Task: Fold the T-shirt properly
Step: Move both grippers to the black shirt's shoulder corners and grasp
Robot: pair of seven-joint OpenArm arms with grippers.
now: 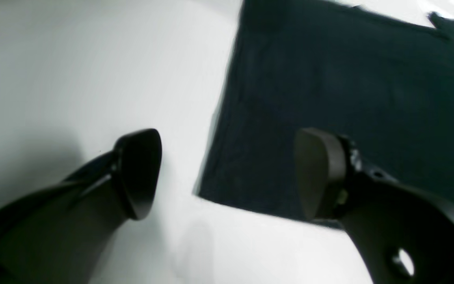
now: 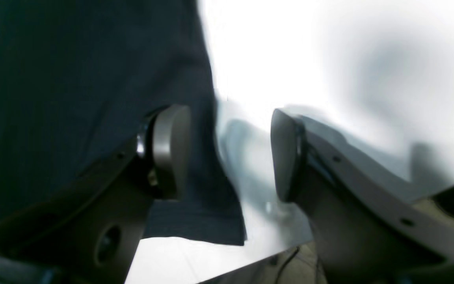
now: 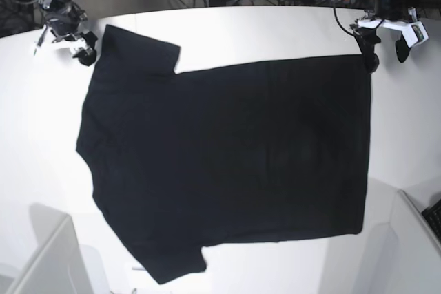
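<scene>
L jaws (image 1: 227,173) released over T-shirt (image 3: 227,163) corner, R jaws (image 2: 231,154) released straddling sleeve edge

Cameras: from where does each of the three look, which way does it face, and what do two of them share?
Left wrist: on the left arm, facing down past its spread fingers at a corner of the T-shirt on the white table.
Right wrist: on the right arm, facing down past its parted fingers at the shirt's sleeve edge.
Base: overhead, facing down on the spread shirt; left gripper at the view's top right, right gripper at the top left.
Shared: all three show the black shirt on the table.
</scene>
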